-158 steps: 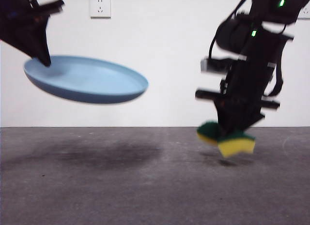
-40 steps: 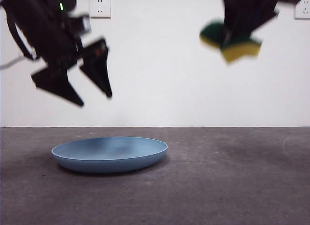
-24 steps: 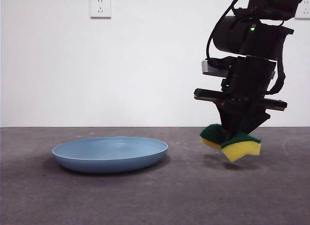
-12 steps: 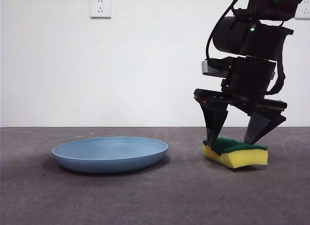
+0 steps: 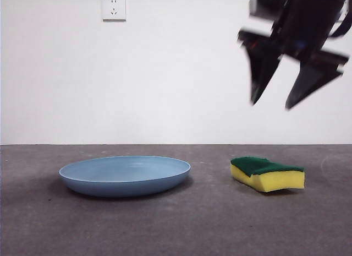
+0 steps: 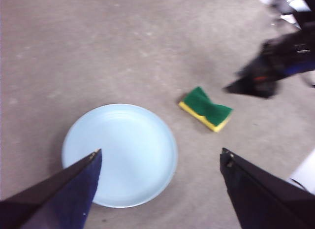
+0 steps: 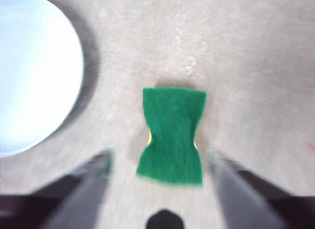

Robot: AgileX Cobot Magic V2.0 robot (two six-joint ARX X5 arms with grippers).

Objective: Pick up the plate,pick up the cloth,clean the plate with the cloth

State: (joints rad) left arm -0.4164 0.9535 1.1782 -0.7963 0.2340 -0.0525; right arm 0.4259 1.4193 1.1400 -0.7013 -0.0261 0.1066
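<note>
The light-blue plate [image 5: 125, 175] lies flat on the grey table at the left, also seen in the left wrist view [image 6: 120, 152] and at the edge of the right wrist view [image 7: 29, 71]. The cloth, a yellow sponge with a green top [image 5: 267, 173], rests on the table to the plate's right [image 6: 205, 109] [image 7: 172, 135]. My right gripper [image 5: 286, 93] hangs open high above the sponge, blurred, holding nothing [image 7: 160, 165]. My left gripper [image 6: 160, 162] is open well above the plate and is out of the front view.
A white wall with a power socket [image 5: 113, 8] stands behind the table. The grey tabletop [image 5: 176, 228] stretches in front of the plate and sponge. The right arm [image 6: 275, 66] shows dark beyond the sponge in the left wrist view.
The right gripper opened, left the sponge lying on the table, and has risen up and to the right. The plate has stayed put on the table.
</note>
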